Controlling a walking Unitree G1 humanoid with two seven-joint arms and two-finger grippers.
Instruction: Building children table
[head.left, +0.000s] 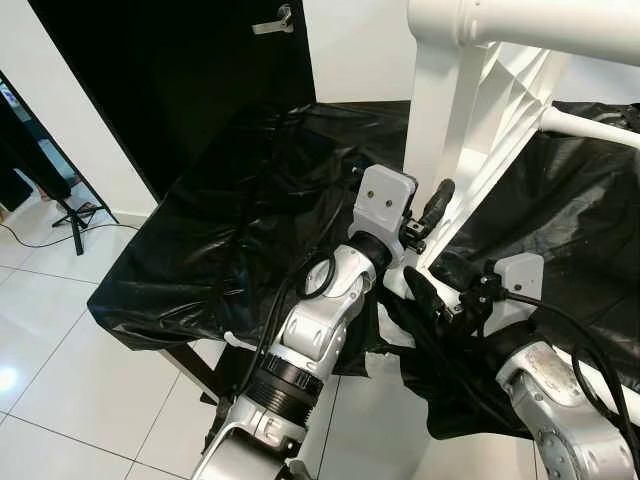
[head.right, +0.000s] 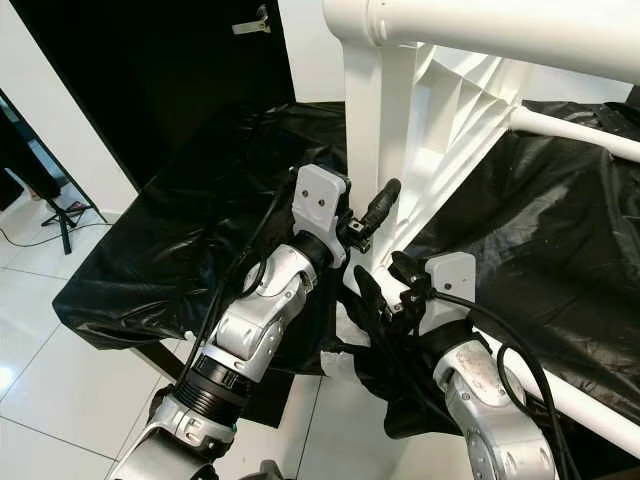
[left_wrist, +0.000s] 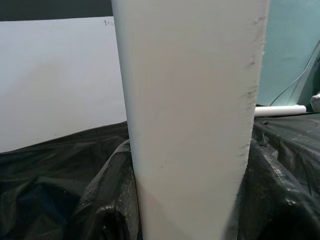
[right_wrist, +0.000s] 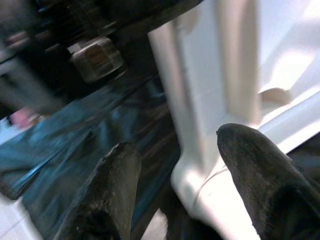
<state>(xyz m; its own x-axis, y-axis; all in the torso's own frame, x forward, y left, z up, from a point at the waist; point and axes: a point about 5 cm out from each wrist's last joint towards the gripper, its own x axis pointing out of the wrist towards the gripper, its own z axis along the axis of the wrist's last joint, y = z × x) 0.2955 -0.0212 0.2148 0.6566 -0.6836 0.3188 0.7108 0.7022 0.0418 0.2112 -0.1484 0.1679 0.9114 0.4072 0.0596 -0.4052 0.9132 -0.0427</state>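
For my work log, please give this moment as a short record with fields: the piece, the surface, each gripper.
piece: white table frame, standing with one leg upright on the black sheet
surface: table covered by the black sheet
left gripper: against the upright leg, one finger on each side
right gripper: open, at the foot of the frame
floor: white tiles

The two eye views look forward and steeply down from the head, sharing both silver arms, the black-draped worktop (head.left: 230, 220), the white table leg (head.left: 435, 140) and the tiled floor (head.left: 40, 330), the right eye's picture shifted slightly sideways. The left wrist view looks along the left claw (head.left: 425, 225), very close to that leg. The right wrist view looks past its two black fingers (right_wrist: 107, 185), near the leg's foot (right_wrist: 200, 180).
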